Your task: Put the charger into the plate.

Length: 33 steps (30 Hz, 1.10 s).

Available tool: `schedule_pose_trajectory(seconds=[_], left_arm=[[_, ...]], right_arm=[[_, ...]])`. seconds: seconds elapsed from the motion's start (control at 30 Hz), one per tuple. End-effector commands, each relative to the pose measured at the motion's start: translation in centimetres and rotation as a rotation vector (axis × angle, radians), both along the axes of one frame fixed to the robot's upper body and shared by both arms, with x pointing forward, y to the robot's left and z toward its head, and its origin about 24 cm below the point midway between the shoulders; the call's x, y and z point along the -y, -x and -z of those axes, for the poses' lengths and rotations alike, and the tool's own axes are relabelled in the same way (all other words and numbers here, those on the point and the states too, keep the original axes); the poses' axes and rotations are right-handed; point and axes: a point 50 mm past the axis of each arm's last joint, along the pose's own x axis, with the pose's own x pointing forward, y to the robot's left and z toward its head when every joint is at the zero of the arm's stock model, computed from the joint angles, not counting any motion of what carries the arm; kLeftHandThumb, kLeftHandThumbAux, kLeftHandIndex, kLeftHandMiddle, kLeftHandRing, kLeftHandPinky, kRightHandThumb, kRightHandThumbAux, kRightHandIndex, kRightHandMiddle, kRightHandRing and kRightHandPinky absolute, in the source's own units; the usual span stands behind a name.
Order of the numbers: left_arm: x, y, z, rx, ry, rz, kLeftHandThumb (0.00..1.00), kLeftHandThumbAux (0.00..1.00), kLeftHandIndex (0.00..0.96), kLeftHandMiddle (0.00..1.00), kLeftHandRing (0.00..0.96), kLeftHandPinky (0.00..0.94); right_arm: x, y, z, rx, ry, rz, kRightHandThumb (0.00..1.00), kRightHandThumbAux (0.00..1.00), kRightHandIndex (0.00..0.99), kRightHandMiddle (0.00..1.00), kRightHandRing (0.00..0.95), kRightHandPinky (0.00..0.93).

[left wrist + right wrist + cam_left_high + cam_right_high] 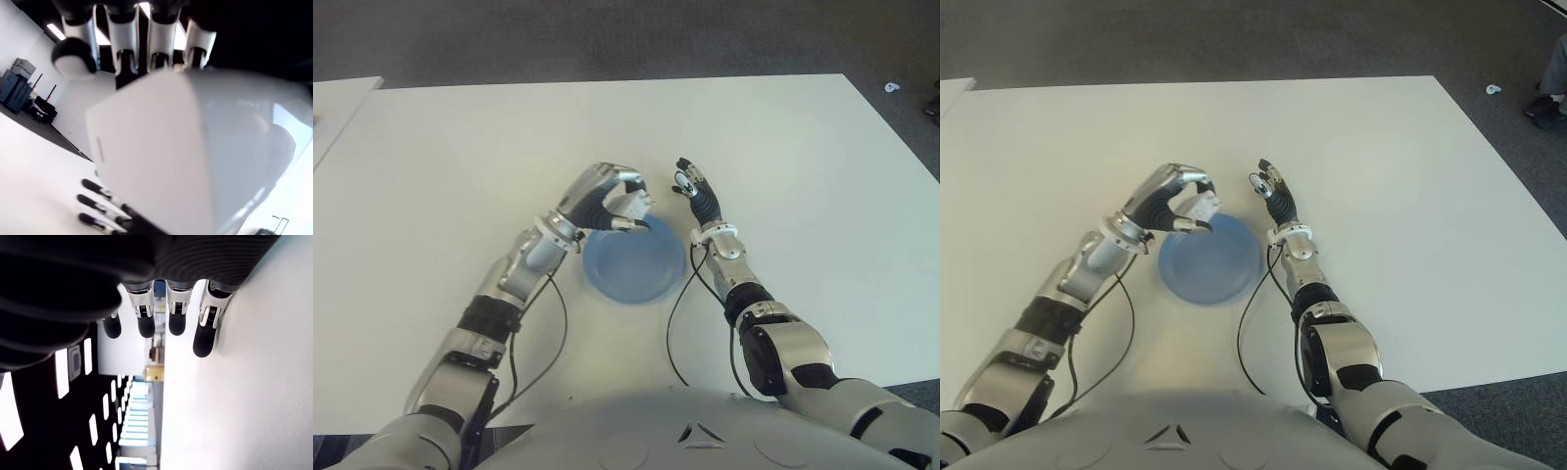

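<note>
Charger (633, 204) held over the plate's far rim, not yet dropped.
Left hand (607, 201) has its fingers curled around it above the blue plate (636, 269); right hand (693, 188) idles open beside the plate on the counter (783, 157). Only the release remains.

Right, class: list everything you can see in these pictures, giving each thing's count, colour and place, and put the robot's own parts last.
Table: one, white, filling most of both eye views.
Second table: one, white, at the far left edge.
Floor: dark grey, beyond the table.
Plate: one, blue, on the table between the two hands.
Charger: one, white, gripped in the left hand above the plate's far left rim.
Left hand: one, silver and black, curled on the charger.
Right hand: one, black and silver, fingers extended, right of the plate.
</note>
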Motion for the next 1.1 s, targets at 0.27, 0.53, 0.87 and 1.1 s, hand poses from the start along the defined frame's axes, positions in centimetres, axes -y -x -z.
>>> schedule_pose_trajectory(seconds=[0.27,0.53,0.87,1.1], left_arm=[[1.2,0.8,0.7,-0.059,-0.008,0.049,0.684,0.631,0.832,0.890,0.886,0.910],[1.1,0.9,1.1,-0.065,0.001,0.057,0.637,0.608,0.853,0.900,0.886,0.912],[1.6,1.4,1.2,-0.055,0.019,0.039,0.682,0.655,0.827,0.883,0.877,0.893],[2.3,1.5,1.4,-0.065,0.003,0.017,0.725,0.685,0.809,0.870,0.871,0.886]], right_arm=[[-0.4,2.1,3.4,-0.196,-0.016,0.013,0.032,0.371,0.000,0.000,0.000,0.000],[-0.6,2.1,3.4,-0.192,-0.016,0.004,0.038,0.364,0.000,0.000,0.000,0.000],[-0.9,2.1,3.4,-0.201,-0.025,-0.004,0.042,0.349,0.000,0.000,0.000,0.000],[-0.9,2.1,3.4,-0.206,-0.030,-0.001,0.050,0.334,0.000,0.000,0.000,0.000]])
